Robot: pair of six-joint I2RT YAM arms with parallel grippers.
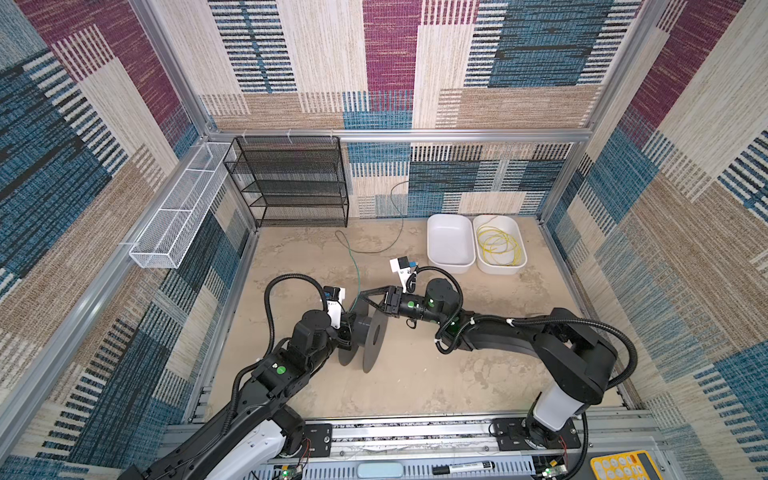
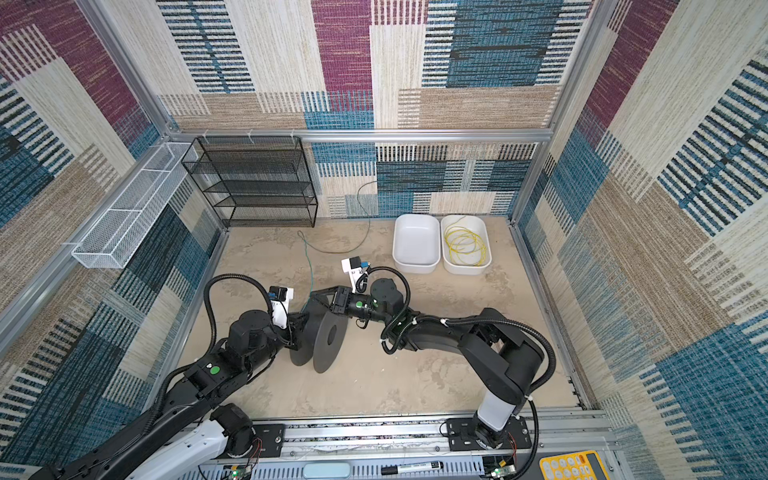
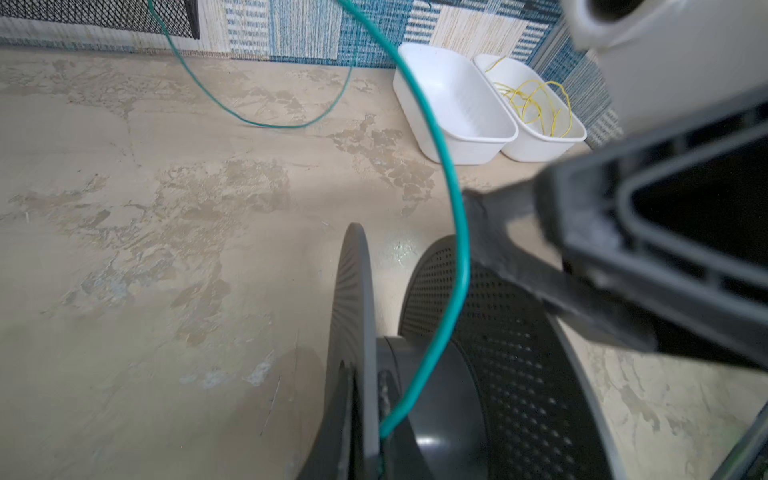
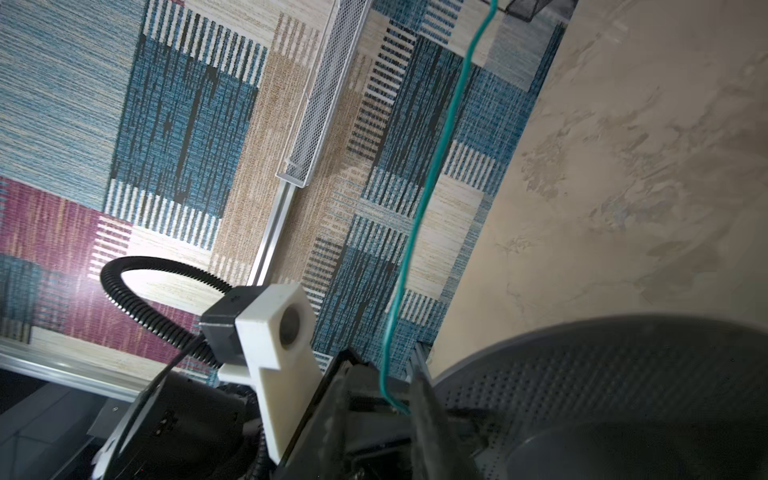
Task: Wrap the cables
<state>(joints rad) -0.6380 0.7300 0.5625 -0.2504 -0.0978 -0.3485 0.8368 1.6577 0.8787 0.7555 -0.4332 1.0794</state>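
Teal-green cable led into the spool, yellow cable coiled in a tub.

We see the teal-green cable as one thin wire. Its near end drops between the two round flanges of the dark grey spool, down by the hub. From there it arcs up clear of the beige tabletop and heads toward the back. It then lies in a wide open curve on the tabletop, and its far end rises against the back wall. The yellow cable is thin too, in loose round loops piled inside the rightmost white tub, with one end poking up toward the tub's far rim. It is well apart from the teal one.
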